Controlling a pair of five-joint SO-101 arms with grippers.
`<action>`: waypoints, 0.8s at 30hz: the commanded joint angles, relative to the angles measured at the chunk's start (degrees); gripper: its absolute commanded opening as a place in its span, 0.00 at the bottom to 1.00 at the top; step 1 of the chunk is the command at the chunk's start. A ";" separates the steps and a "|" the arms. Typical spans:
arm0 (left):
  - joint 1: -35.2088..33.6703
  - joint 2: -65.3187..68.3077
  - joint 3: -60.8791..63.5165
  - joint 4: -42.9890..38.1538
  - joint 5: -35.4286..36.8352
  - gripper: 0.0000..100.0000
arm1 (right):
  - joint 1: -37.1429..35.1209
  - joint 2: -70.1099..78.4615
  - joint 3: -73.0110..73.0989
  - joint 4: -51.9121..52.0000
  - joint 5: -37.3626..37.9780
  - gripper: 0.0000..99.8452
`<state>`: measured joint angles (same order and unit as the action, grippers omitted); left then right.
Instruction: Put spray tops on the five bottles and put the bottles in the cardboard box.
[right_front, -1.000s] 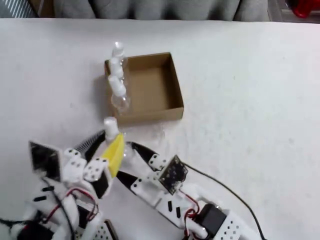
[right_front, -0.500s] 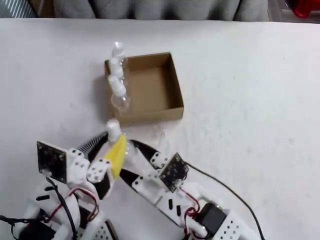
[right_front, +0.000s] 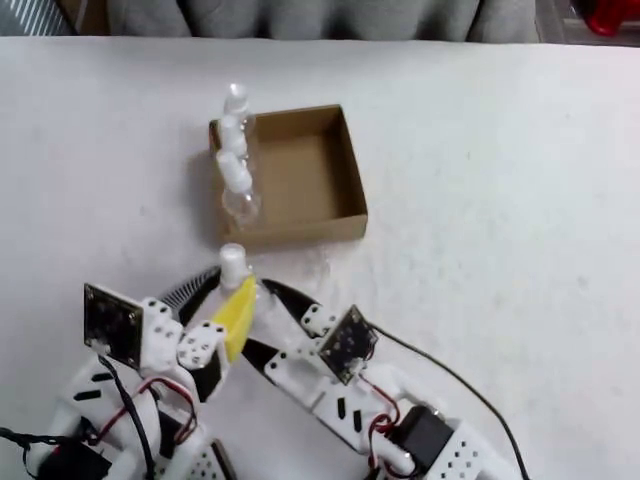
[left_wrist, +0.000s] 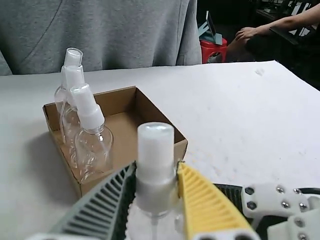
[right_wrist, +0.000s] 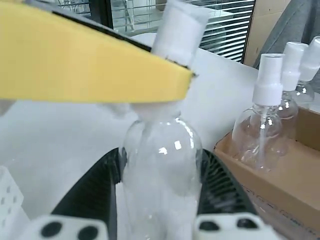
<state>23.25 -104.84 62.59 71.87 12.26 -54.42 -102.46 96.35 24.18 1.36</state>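
A clear bottle (right_wrist: 160, 155) stands tilted just in front of the cardboard box (right_front: 300, 175). My right gripper (right_front: 255, 318) is shut on its body, with black fingers (right_wrist: 220, 187) on both sides. The white spray top (left_wrist: 155, 160) sits on the bottle's neck, and my left gripper (left_wrist: 155, 175) is shut on it between a grey and a yellow finger (right_front: 236, 310). From above, the spray top (right_front: 232, 262) shows close to the box's near wall. Three capped bottles (right_front: 238, 190) stand in a row along the box's left wall, the same bottles (left_wrist: 87, 145) upright in the left wrist view.
The rest of the box floor (left_wrist: 125, 125) is bare. White table (right_front: 500, 200) stretches open to the right of the box and beyond it. A black cable (right_front: 450, 385) trails from the right arm along the near right.
The left arm has shifted rightward, carrying the spray top a little right and nearer. The right gripper and bottle body have hardly moved.
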 joint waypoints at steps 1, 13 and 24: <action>-2.59 -0.22 0.26 1.67 -0.18 0.24 | 1.54 -0.84 0.53 -1.71 0.09 0.02; -3.47 -0.22 -0.26 1.58 1.85 0.38 | 1.54 -0.84 0.53 -1.45 0.09 0.02; -3.47 -0.22 -10.81 8.00 1.85 0.38 | 3.03 -0.84 0.53 -1.45 0.09 0.02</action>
<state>20.26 -104.84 56.62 78.11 13.76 -52.66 -102.55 96.35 24.18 1.27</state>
